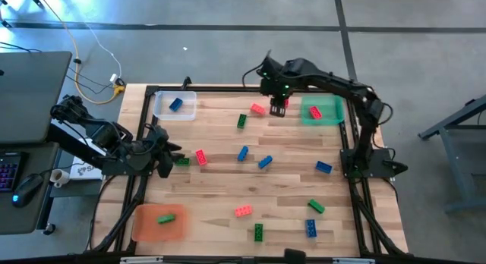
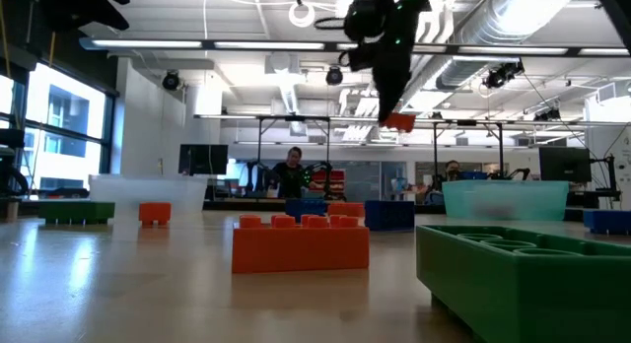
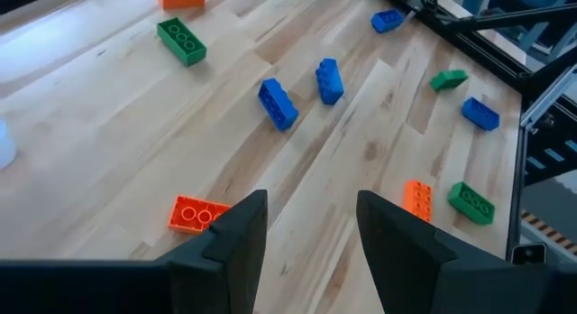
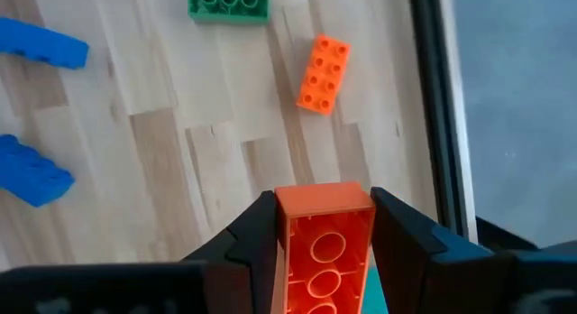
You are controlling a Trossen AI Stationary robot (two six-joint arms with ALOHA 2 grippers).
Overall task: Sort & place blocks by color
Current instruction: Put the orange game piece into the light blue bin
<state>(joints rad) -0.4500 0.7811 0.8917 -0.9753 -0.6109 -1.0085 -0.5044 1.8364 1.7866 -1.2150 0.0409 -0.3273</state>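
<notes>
- Green block (image 2: 523,274), largest in the low view at near right, hollow side up on the counter (image 1: 288,184); an orange block (image 2: 300,242) lies just left of it and farther off.
- Other blocks scattered over the counter: a green one (image 1: 241,121) and an orange one (image 1: 257,108) toward the far edge, two blue ones (image 1: 242,152) (image 1: 264,162) mid-counter, a blue one (image 1: 323,167) at right, an orange one (image 1: 200,157) at left.
- Trays: clear tray (image 1: 175,105) at far left holding a blue block; green tray (image 1: 322,111) at far right holding an orange block; orange tray (image 1: 159,222) at near left holding a green block.
- Right tool (image 4: 317,226): fingers clamped on an orange block (image 4: 323,251), held above the counter just left of the green tray.
- Left tool (image 3: 306,228): fingers apart, holding nothing, well above the left side of the counter beside the orange block there.
- Counter: pale wooden planks with a black frame.
- Room: open hall with ceiling ducts and lamps; two people (image 2: 293,171) far behind.
</notes>
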